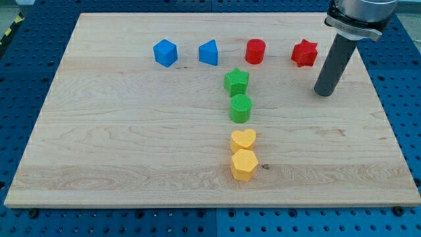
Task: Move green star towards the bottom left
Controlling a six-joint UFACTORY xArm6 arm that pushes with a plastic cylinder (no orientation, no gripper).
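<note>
1. The small green plastic star (236, 81) is seen far-centre, touching the green plastic cylinder (241, 108) nearer.
2. No jaws exist; my tip (323, 93) rests well right.
3. It is judged light, stiff and slippery; contact is best made on its far-right edge.

Board (118, 131): pale wood, matt, grain lines and small dark knots seen. Table (408, 99) beneath: blue metal, perforated, slight sheen.

Rod (332, 62), at 2 o'clock on board: dark grey, smooth, dull sheen; tip (323, 93) set on wood.

Blocks look plastic, matt. Fine ribbed texture seen on green star (236, 81) and green cylinder (241, 108). Yellow heart (243, 139), yellow hexagon (243, 164): faintly ridged. Blue and red blocks at 12 o'clock: texture cannot be made out.
</note>
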